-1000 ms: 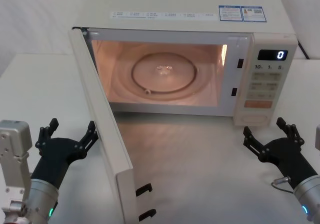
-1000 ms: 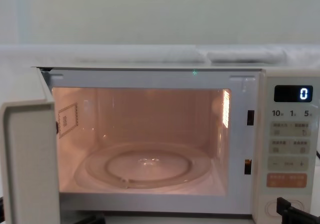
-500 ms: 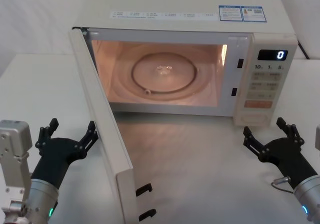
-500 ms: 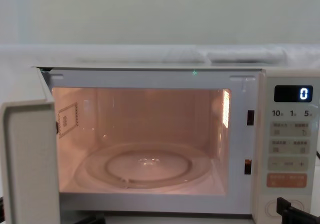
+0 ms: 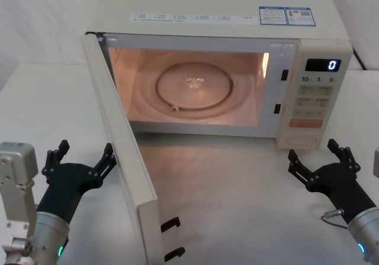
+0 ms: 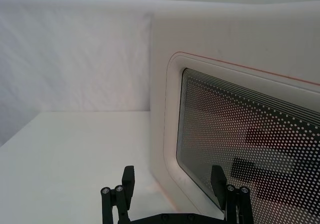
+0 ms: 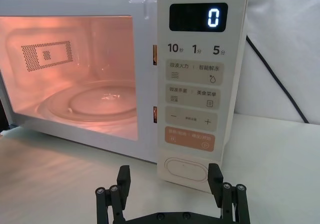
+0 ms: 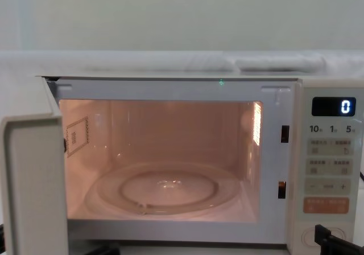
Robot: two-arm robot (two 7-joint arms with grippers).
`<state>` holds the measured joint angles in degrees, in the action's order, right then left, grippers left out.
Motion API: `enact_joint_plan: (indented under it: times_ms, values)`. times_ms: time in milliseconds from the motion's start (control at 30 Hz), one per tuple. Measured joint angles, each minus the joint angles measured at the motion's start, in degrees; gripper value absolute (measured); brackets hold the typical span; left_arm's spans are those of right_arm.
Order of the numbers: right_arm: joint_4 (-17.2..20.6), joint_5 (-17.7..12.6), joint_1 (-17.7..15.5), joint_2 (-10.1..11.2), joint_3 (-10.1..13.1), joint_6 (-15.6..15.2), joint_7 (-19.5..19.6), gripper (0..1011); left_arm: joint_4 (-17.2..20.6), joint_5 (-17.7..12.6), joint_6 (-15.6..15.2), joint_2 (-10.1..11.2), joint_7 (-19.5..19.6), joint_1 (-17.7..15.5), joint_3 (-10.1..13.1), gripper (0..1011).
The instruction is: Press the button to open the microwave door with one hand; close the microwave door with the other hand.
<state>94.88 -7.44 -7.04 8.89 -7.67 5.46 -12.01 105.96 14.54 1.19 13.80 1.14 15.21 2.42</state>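
Note:
The microwave door (image 5: pixel 121 152) stands swung wide open toward me, its lit cavity and glass turntable (image 5: pixel 194 86) exposed. Its dark dotted window (image 6: pixel 250 139) faces my left gripper (image 5: pixel 82 158), which hangs open just left of the door's outer face, one fingertip close to it. The wide cream button (image 5: pixel 302 139) sits at the bottom of the control panel (image 7: pixel 186 170). My right gripper (image 5: pixel 318 157) is open, low on the table, a little in front of that button and apart from it (image 7: pixel 170 181). In the chest view the door's edge (image 8: pixel 34 186) fills the lower left.
The white microwave (image 5: pixel 237 22) stands at the back of a pale table (image 5: pixel 237 188). A black power cable (image 7: pixel 275 79) runs down behind its right side. The display (image 5: pixel 323 65) reads 0. White cloth covers the background.

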Motion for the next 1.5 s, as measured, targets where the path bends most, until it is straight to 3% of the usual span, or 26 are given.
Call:
enact_joint_plan:
  times_ms: [467, 633, 900, 1500]
  values:
    - [0.0, 0.0, 0.0, 0.0, 0.0, 0.0, 0.0, 1002, 0.0, 0.0, 0.0, 0.0, 0.0, 0.0, 0.0, 1000]
    - [0.0, 0.0, 0.0, 0.0, 0.0, 0.0, 0.0, 1003, 0.0, 0.0, 0.0, 0.0, 0.0, 0.0, 0.0, 916]
    - [0.0, 0.0, 0.0, 0.0, 0.0, 0.0, 0.0, 1002, 0.0, 0.0, 0.0, 0.0, 0.0, 0.0, 0.0, 708]
    - [0.0, 0.0, 0.0, 0.0, 0.0, 0.0, 0.0, 1002, 0.0, 0.0, 0.0, 0.0, 0.0, 0.0, 0.0, 81]
